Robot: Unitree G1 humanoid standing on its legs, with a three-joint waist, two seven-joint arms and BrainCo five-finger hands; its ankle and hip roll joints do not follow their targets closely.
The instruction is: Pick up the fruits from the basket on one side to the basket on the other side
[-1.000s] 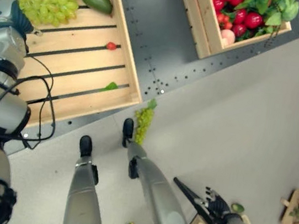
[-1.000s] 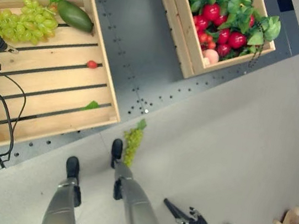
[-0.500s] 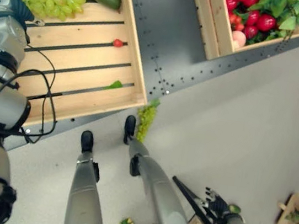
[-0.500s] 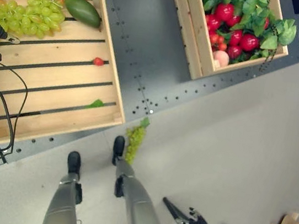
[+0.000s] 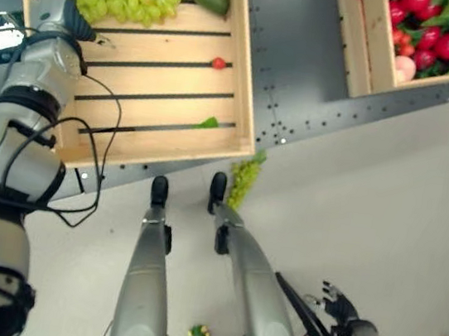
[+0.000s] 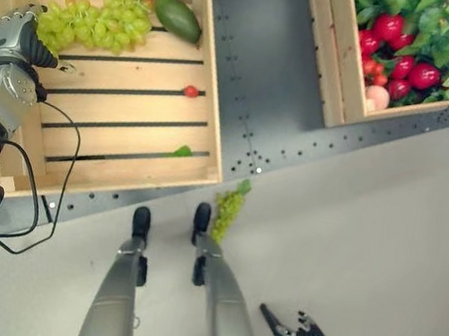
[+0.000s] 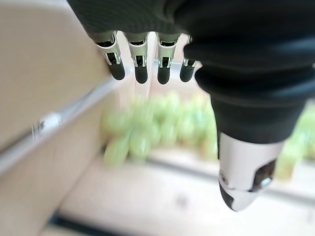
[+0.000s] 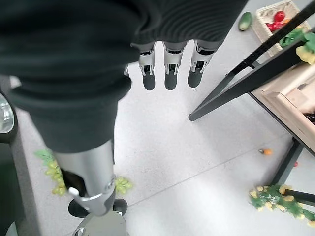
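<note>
I see my left robot hand point(image 6: 20, 29) spread beside the grapes point(image 6: 94, 22) in the crate point(image 6: 206, 90); my right robot hand point(image 8: 167, 64) hangs spread above the floor point(image 8: 197, 162).

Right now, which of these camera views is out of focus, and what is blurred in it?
Left wrist view: the left hand is sharp, but the green grapes and the wooden crate beyond it are soft blurs. Right wrist view: the right hand and the floor with scattered fruit read clearly. Both eye views: in focus, the grapes crisp in the crate.
</note>
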